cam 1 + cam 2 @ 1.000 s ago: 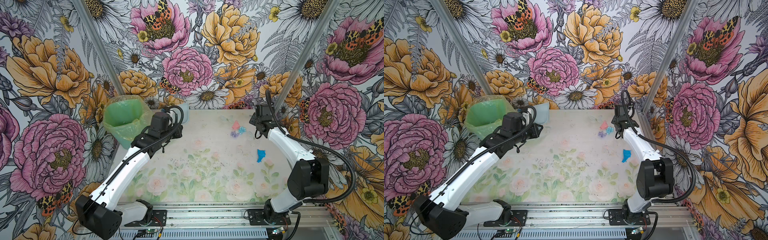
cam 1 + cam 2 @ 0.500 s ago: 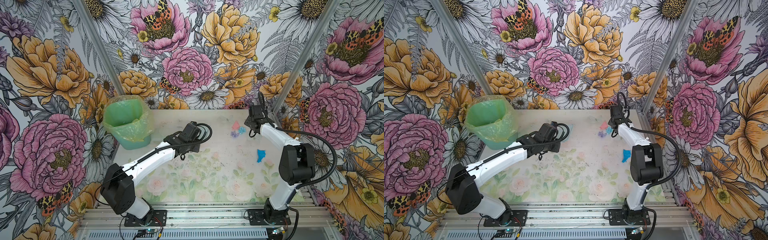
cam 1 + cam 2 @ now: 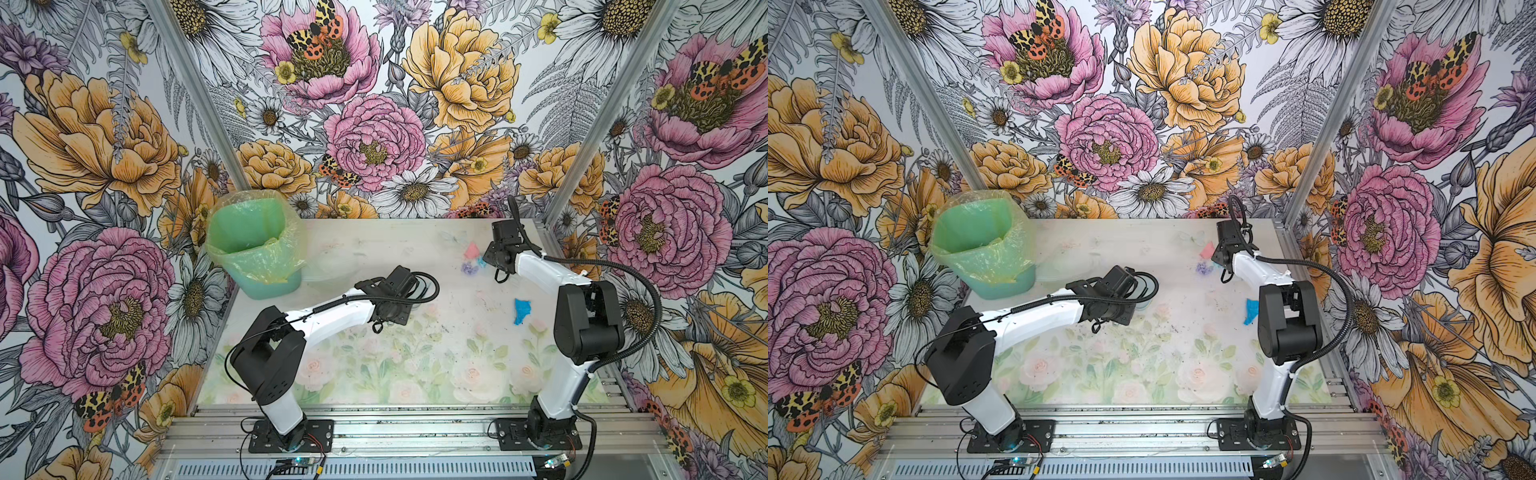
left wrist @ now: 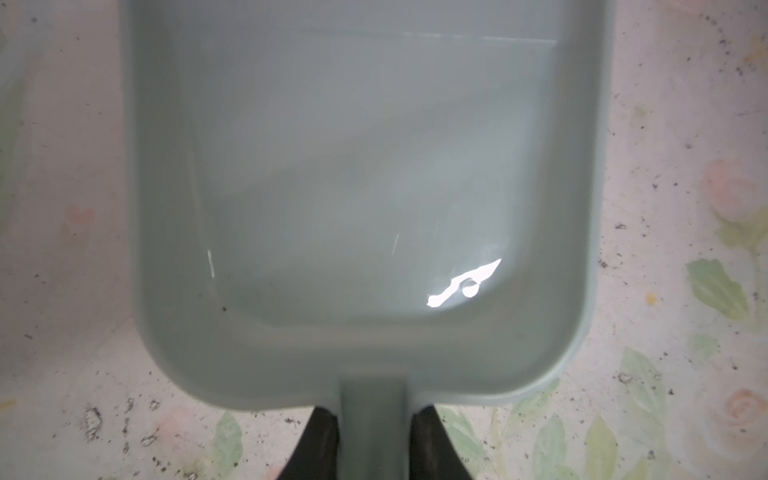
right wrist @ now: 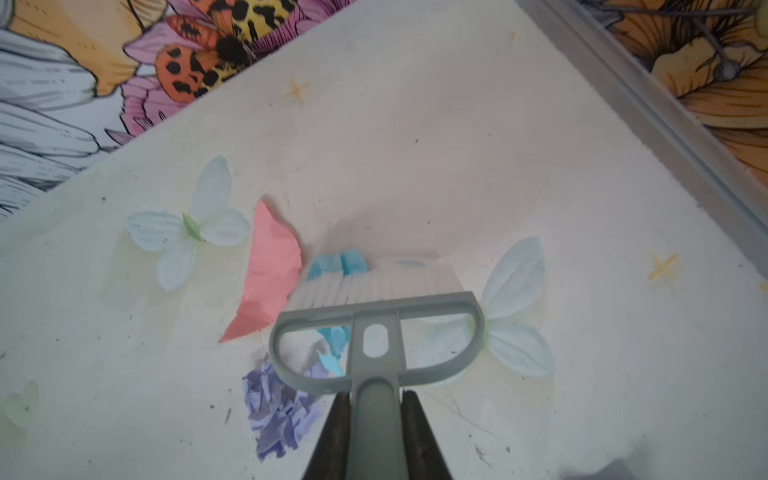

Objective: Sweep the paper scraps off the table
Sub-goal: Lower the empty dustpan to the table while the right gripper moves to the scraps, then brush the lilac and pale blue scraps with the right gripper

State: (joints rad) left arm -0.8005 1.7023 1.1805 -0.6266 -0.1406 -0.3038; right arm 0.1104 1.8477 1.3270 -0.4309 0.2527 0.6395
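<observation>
Left wrist view only: left gripper (image 4: 372,432) clamped on grey-blue dustpan (image 4: 365,187) handle. Right wrist view: right gripper (image 5: 376,419) clamped on hand brush (image 5: 376,316) handle, pink scrap (image 5: 270,274) and lilac wad (image 5: 276,415) just beside. Both top views add a lone blue scrap (image 3: 522,311) on the table (image 3: 415,365), right side.

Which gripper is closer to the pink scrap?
Right. The right gripper, holding the brush, is right beside the pink scrap; the left gripper, holding the dustpan, sits well apart from it.
</observation>
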